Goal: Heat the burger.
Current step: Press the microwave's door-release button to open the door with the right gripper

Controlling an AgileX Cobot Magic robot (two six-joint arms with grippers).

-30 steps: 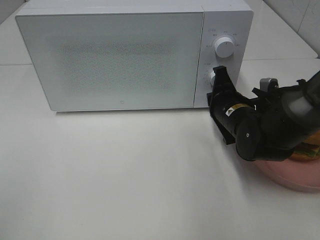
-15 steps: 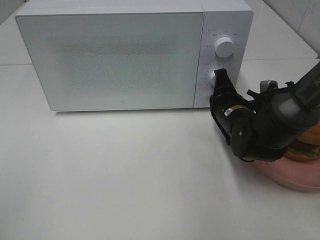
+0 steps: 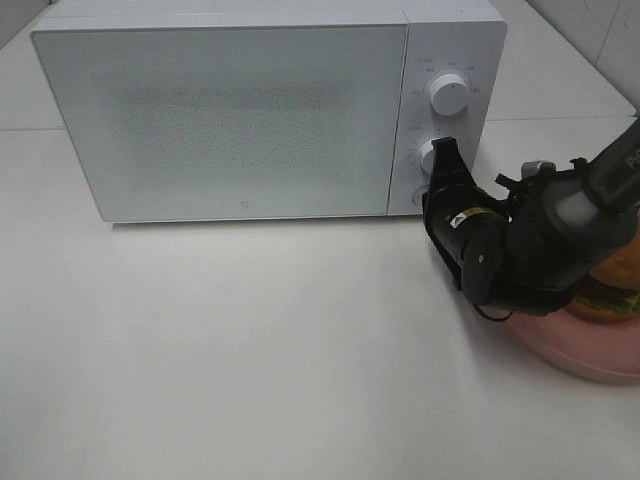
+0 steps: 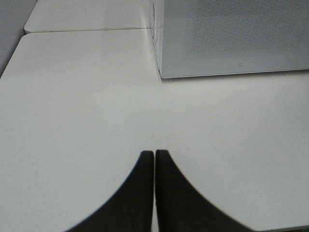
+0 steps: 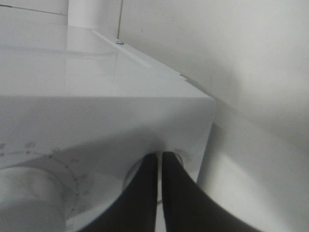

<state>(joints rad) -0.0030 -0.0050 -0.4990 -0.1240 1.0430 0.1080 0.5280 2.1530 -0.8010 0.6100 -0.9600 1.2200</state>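
The burger (image 3: 616, 283) sits on a round pink plate (image 3: 590, 355) at the right edge of the high view, largely hidden behind my right arm. The white microwave (image 3: 230, 120) stands at the back with its door closed. My right gripper (image 3: 432, 192) is shut, its tips against the bottom of the control panel, below the lower knob (image 3: 430, 157). In the right wrist view the closed fingertips (image 5: 150, 166) touch a round button (image 5: 179, 155) on the panel. My left gripper (image 4: 154, 155) is shut and empty above bare table, the microwave (image 4: 231, 38) ahead of it.
An upper knob (image 3: 447, 95) sits on the microwave panel above the lower one. The white table (image 3: 250, 340) stretches in front of the microwave. A tiled wall corner (image 3: 600, 30) shows at the back right.
My right arm has shifted slightly down and in toward the bottom of the control panel, uncovering more of the burger behind it. The gripper stayed shut. The microwave door has not moved.
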